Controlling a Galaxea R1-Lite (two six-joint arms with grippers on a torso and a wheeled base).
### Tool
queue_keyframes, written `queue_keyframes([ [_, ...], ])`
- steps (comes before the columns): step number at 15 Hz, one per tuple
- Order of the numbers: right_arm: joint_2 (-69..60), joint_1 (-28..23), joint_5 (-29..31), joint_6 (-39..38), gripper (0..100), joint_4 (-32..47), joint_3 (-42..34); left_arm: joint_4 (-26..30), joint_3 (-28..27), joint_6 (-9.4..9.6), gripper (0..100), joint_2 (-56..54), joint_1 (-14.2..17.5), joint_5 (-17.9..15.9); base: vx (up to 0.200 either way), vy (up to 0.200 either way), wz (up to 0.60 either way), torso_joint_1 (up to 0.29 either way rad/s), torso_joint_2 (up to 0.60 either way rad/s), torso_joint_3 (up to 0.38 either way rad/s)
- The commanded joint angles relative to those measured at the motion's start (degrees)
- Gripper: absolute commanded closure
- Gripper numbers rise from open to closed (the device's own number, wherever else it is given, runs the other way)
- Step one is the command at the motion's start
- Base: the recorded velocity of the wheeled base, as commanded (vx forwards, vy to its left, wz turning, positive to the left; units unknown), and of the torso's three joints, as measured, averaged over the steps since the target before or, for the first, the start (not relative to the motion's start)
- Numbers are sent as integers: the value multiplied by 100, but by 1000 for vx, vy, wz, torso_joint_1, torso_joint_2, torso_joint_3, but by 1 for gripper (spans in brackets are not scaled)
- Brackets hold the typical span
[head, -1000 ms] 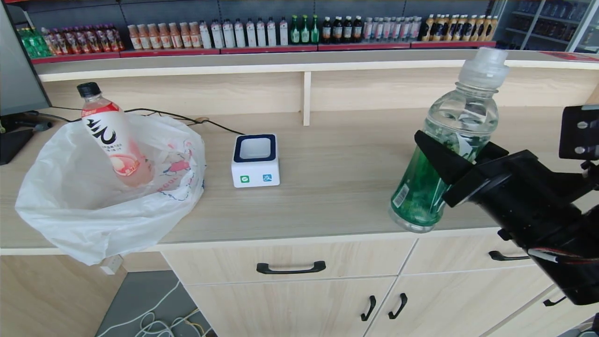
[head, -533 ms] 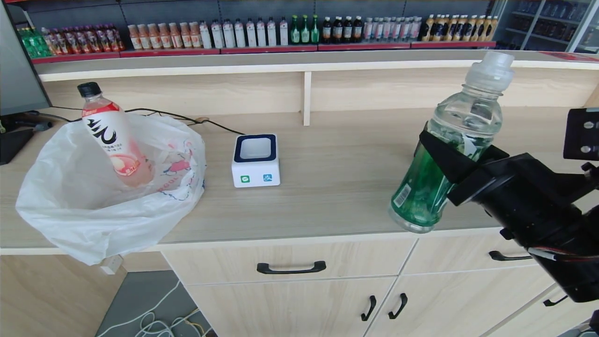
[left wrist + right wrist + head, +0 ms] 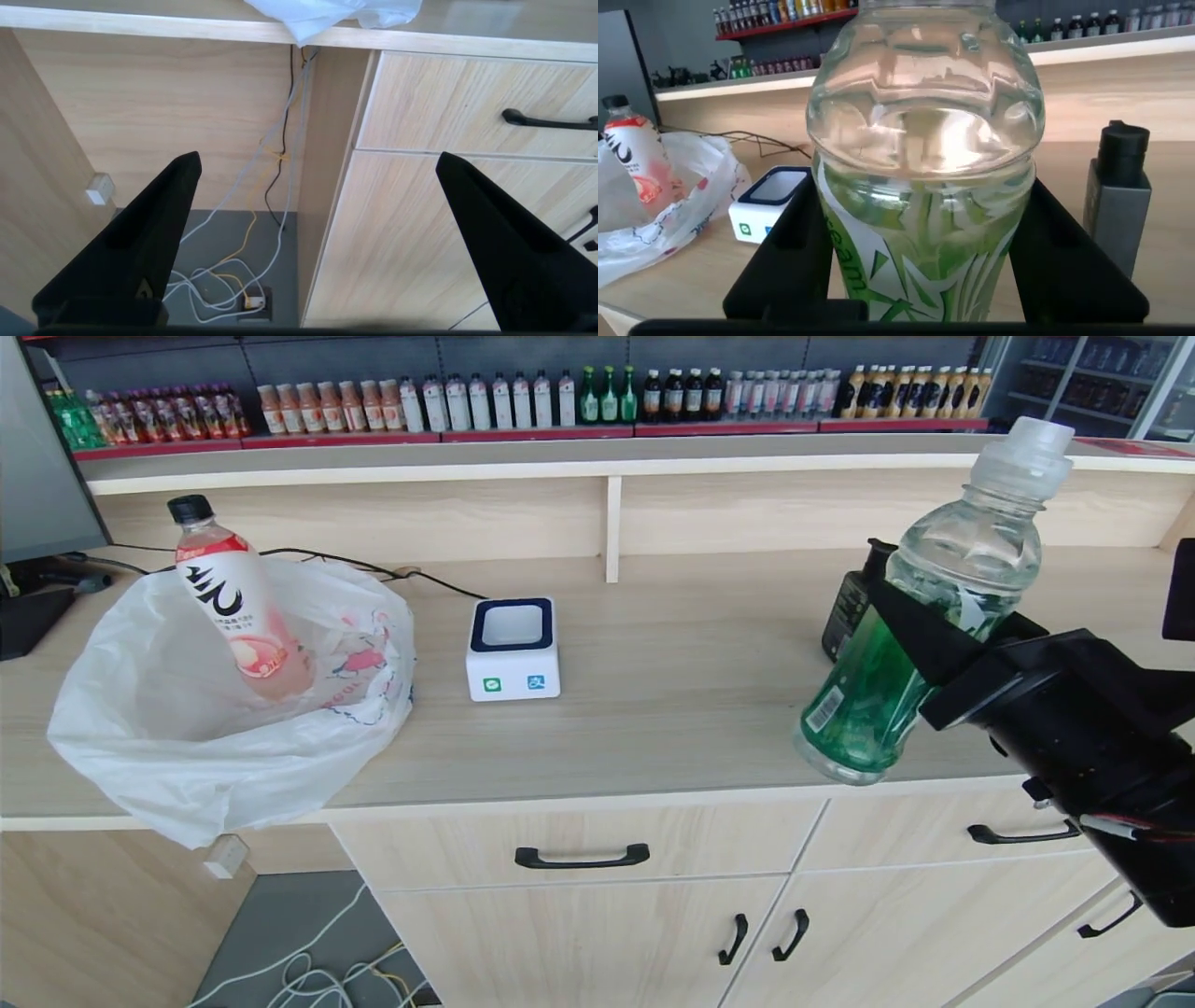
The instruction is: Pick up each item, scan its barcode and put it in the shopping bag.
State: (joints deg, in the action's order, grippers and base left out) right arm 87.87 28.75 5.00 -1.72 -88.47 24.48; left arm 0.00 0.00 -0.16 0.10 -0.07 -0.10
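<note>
Two right fingers (image 3: 920,635) around green bottle (image 3: 962,555)

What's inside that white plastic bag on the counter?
One pink drink bottle with a black cap leans inside the shopping bag, neck sticking out. The bag's crumpled front wall hides part of its floor, so anything lying flat there cannot be seen.

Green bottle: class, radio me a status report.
Right gripper shut on green bottle, tilted, barcode showing. Left gripper open, above counter height, in front of the counter. Dark bottle behind, off the line to scanner.
</note>
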Motion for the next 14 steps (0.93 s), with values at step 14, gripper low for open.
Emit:
queue_keyframes([
  [14,11,-1,1,22,100,14,145,0,0,-37,0,-1,-1,1,0,200,0,2,0,3],
])
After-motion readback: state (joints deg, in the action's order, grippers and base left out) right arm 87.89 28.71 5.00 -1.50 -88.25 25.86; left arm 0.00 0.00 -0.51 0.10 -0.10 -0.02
